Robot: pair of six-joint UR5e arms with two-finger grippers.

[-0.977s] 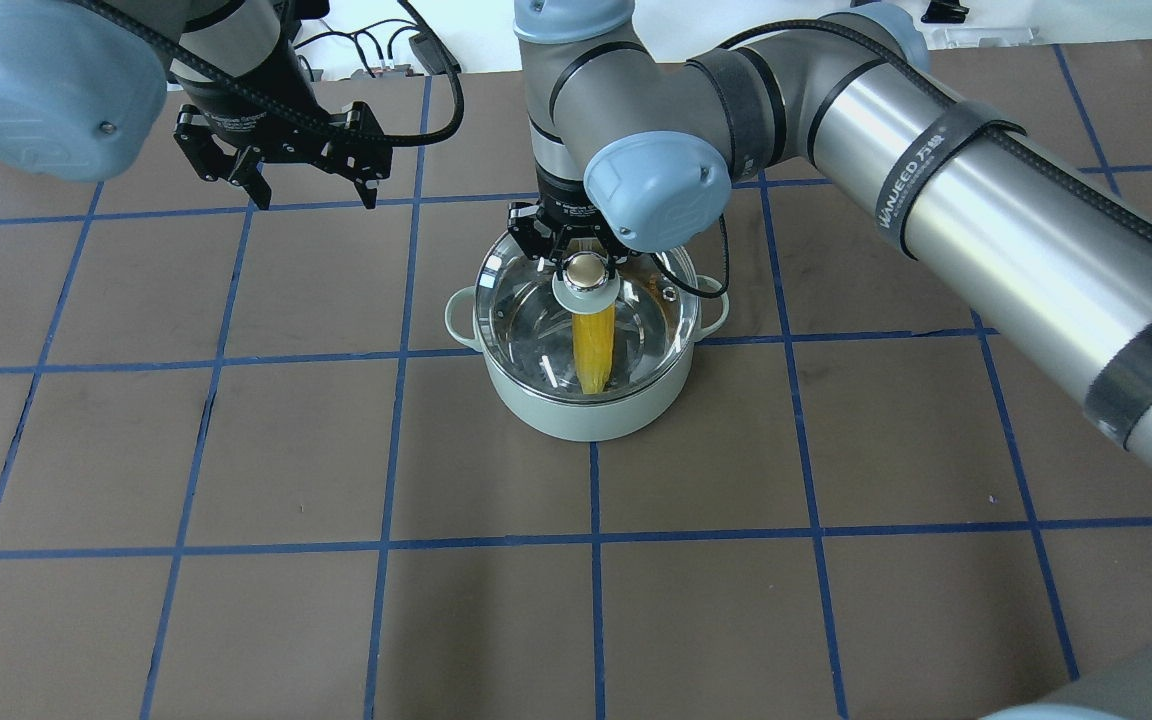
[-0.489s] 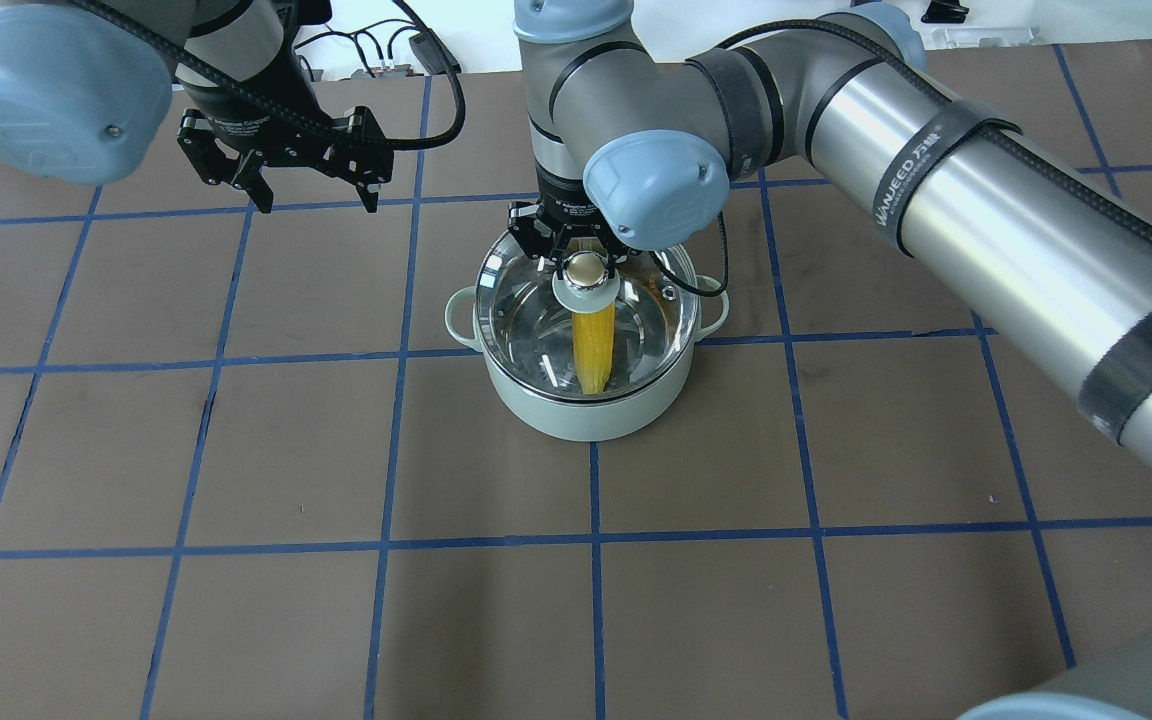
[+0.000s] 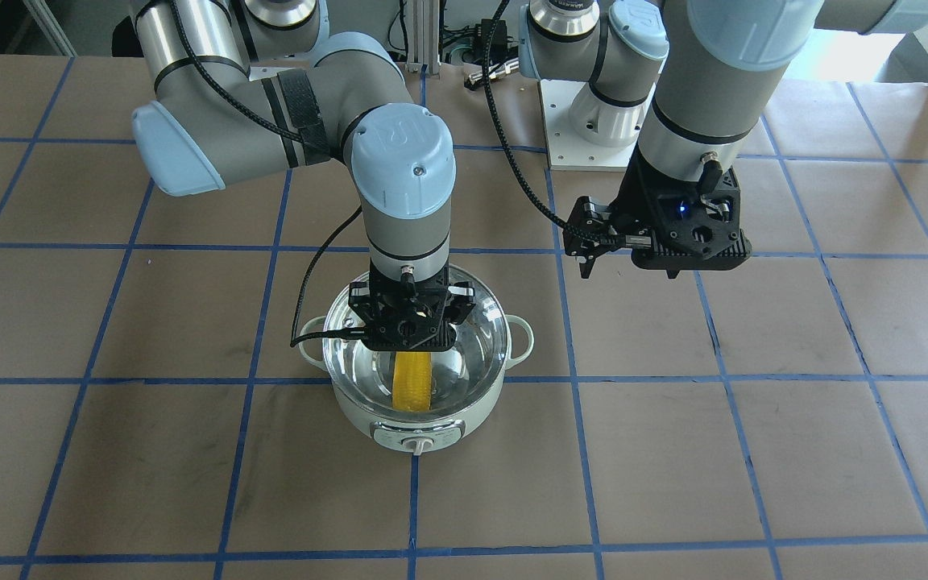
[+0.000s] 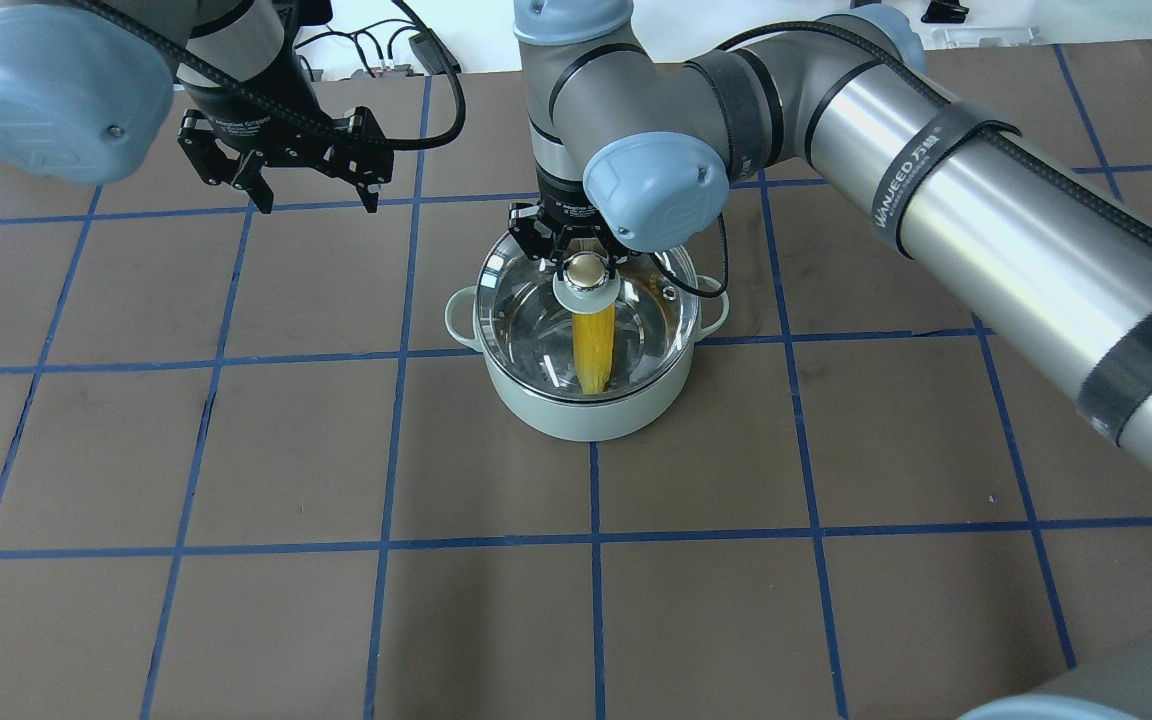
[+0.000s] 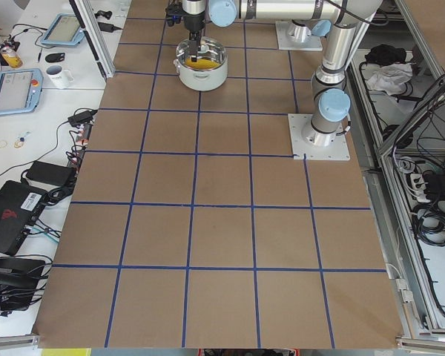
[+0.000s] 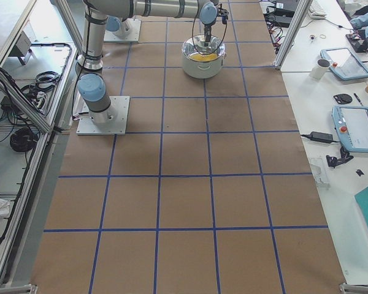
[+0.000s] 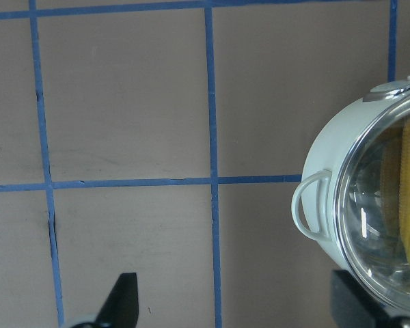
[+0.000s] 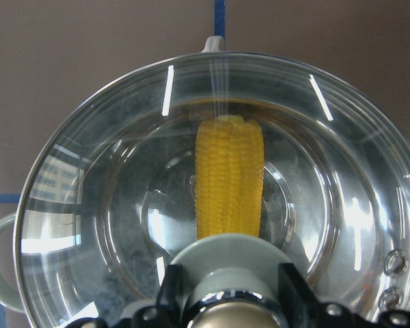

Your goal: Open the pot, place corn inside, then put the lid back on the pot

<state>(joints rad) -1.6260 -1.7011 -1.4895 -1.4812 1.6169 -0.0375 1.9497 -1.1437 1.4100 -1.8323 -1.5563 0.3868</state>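
The pot [image 4: 586, 418] stands on the table [image 4: 236, 450] about mid-width, its control panel [image 3: 418, 439] on the side away from the robot. The corn [image 4: 593, 350] lies inside it, lengthwise from near side to far. The lid [image 4: 526, 315] sits on the pot's rim. The right tool [image 4: 586, 268] is over the lid's centre, fingers against either side of the knob [image 4: 587, 266]. The left tool [image 4: 316, 198] hangs above the table well off to the pot's left, fingers spread.

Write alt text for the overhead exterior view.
The right gripper straddles the knob of the glass lid, which sits on the mint-green pot with the corn lying inside. The left gripper, open and empty, hovers over the table at upper left.
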